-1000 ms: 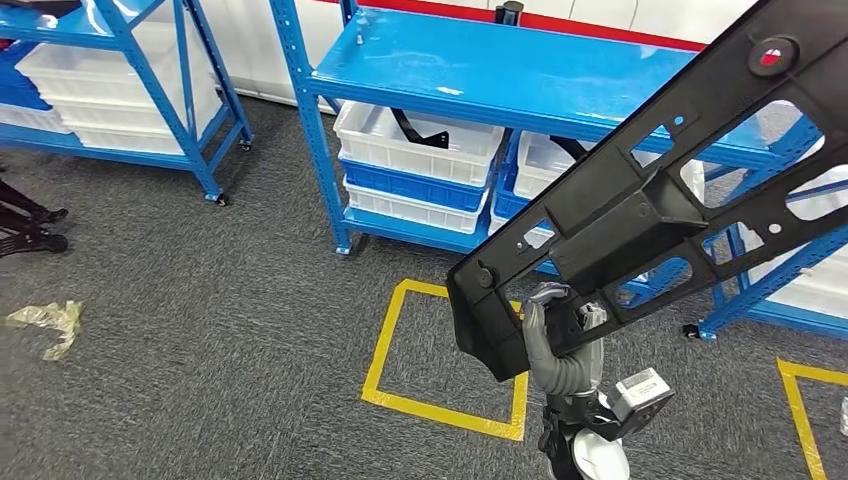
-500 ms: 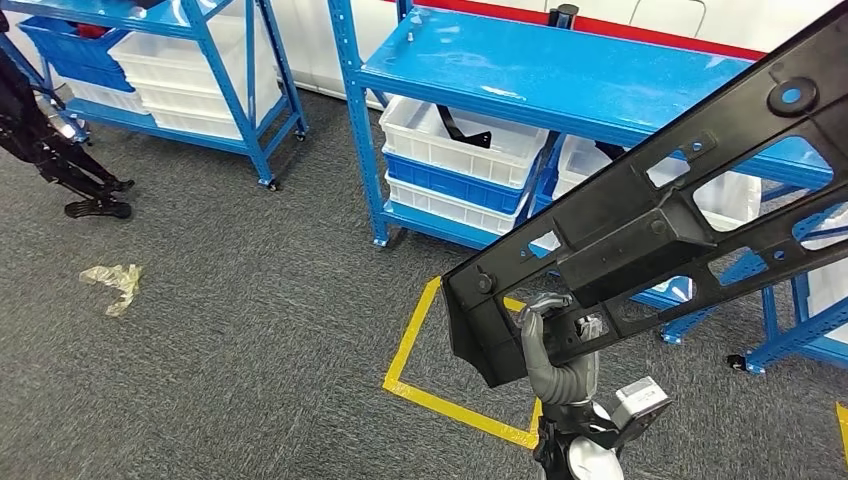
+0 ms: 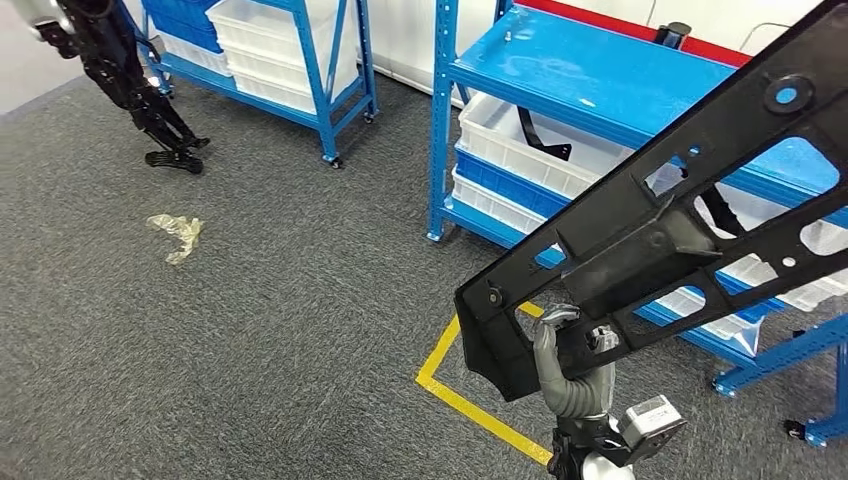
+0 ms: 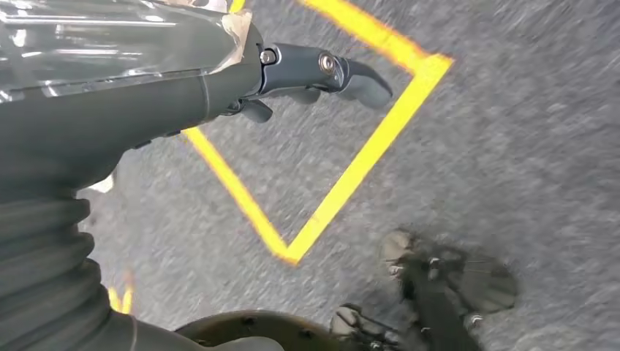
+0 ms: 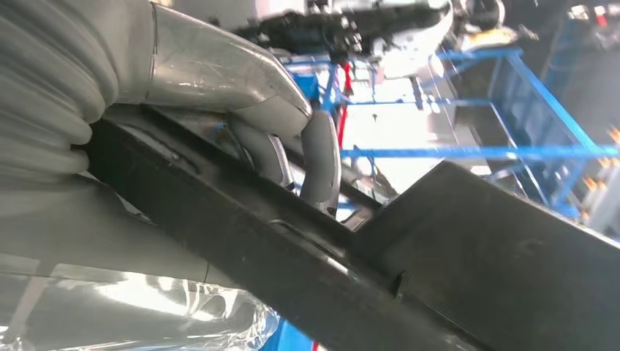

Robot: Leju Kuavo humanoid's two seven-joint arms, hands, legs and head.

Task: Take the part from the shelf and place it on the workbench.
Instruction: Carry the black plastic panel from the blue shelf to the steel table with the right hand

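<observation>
Head view: long black part [image 3: 660,215] is off the shelf [image 3: 600,75] and up in the air, slanting from low near the robot's middle to high on its right. Right hand [image 3: 570,360] grips it near the low end, fingers [image 5: 322,157] wrapped over a rib of the part.

Step in hand, as I judge it: carrying the part toward the counter, which none of the pictures shows. Doing it well:
- Grip sits far from the part's middle, so the long end will lever on the hand; keep the hold firm and turn slowly.
- Keep the high end away from the blue shelf uprights.

Pose: right forearm rises nearly upright under the part, wrist bent toward it. Left hand [image 4: 322,69] hangs over the grey floor and yellow tape square [image 4: 351,168], fingers loosely extended, holding nothing.
</observation>
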